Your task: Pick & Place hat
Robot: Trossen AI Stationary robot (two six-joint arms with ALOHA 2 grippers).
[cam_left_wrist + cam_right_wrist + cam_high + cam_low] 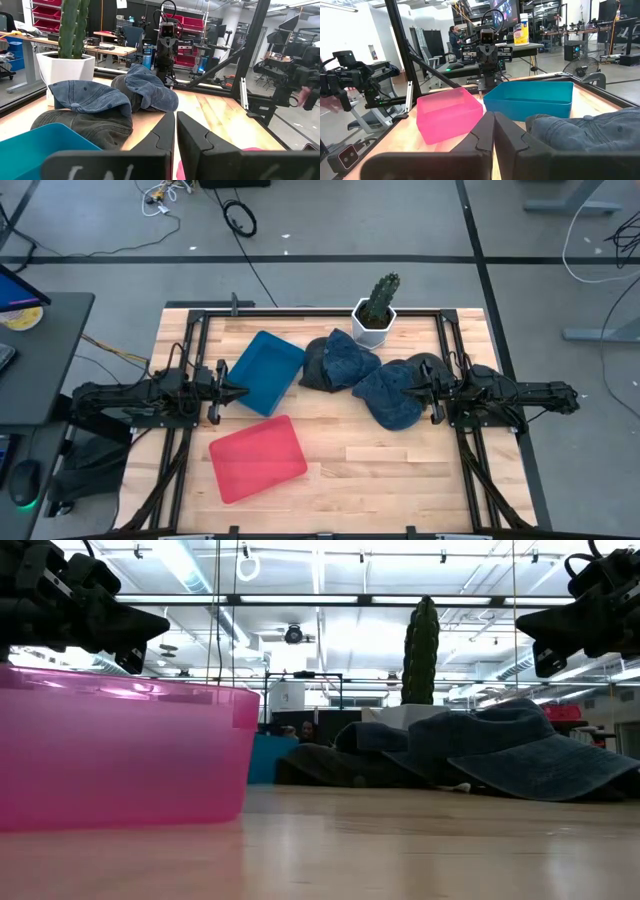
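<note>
Denim hat (392, 394) brim toward front edge, long axis diagonal | left fingers (162, 134) together | right fingers (506, 131) together

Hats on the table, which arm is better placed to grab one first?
Probably the right: its gripper hangs at the edge of the nearest hat, while the left gripper sits by the blue bin.

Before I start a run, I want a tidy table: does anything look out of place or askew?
Nothing is spilled or damaged. The hats are just heaped loosely: one denim hat rests on a dark hat, and another denim hat overlaps a dark hat near the cactus pot. Both bins sit angled.
</note>
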